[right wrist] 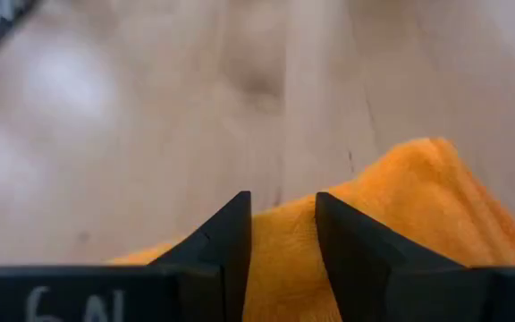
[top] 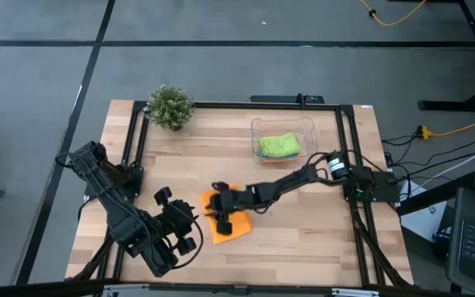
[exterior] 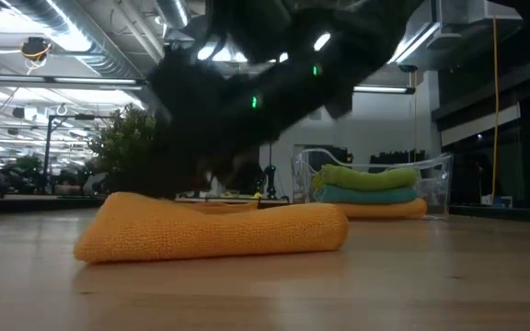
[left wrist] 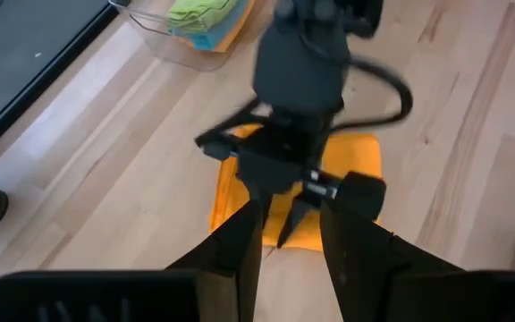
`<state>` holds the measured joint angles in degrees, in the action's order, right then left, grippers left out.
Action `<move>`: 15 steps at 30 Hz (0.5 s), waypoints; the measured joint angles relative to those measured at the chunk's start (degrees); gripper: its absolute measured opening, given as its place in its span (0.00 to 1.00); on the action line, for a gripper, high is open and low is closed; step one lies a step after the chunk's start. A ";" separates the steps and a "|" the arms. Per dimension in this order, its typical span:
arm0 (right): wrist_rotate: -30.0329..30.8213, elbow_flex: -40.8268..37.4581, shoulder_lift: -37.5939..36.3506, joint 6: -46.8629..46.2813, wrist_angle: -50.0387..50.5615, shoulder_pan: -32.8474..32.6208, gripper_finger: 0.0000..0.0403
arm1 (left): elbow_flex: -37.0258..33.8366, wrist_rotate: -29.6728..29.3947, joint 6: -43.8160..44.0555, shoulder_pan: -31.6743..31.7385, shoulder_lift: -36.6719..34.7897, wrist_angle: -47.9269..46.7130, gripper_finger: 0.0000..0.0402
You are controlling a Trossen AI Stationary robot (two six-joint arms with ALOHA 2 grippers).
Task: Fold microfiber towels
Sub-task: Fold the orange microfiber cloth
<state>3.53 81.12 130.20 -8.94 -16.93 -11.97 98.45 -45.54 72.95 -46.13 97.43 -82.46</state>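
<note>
A folded orange microfiber towel (top: 233, 224) (exterior: 214, 230) lies flat on the wooden table near its front middle. My right gripper (right wrist: 282, 234) (top: 218, 211) reaches in from the right, slanting down, with its open fingers over the towel's left part. My left gripper (left wrist: 291, 255) (top: 190, 224) hangs open in the air just left of the towel, with nothing between its fingers. A lime green towel (exterior: 366, 176), a teal one (exterior: 366, 194) and another orange one (exterior: 389, 210) lie stacked in the clear tub (top: 258, 125). My right gripper comes at the orange towel's top face (right wrist: 284, 259) slanting down from the table's right side, a finger (right wrist: 231, 241) on either side of a flat patch of cloth. Whether the fingertips touch it, I cannot tell. The towel lies flat on the table.
The clear tub stands at the back right of the table. A small potted plant (top: 170, 106) stands at the back left. A black frame (top: 130, 140) runs along the table's sides. Bare wood lies in front of the towel and to its right.
</note>
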 joint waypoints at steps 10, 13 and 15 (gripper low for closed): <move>12.64 0.13 2.76 -3.63 -3.75 -0.94 0.32 | 0.00 0.02 0.00 0.00 0.00 0.20 0.27; 11.14 0.11 0.72 -0.32 -6.28 -1.14 0.32 | 0.00 0.02 0.00 0.00 0.00 0.22 0.27; 13.14 0.42 -0.46 1.92 -6.90 -1.37 0.32 | 0.00 0.01 -0.02 0.00 0.00 0.24 0.27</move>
<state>16.67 81.55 129.73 -7.02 -23.83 -13.34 98.45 -45.53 72.93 -46.13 97.43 -82.22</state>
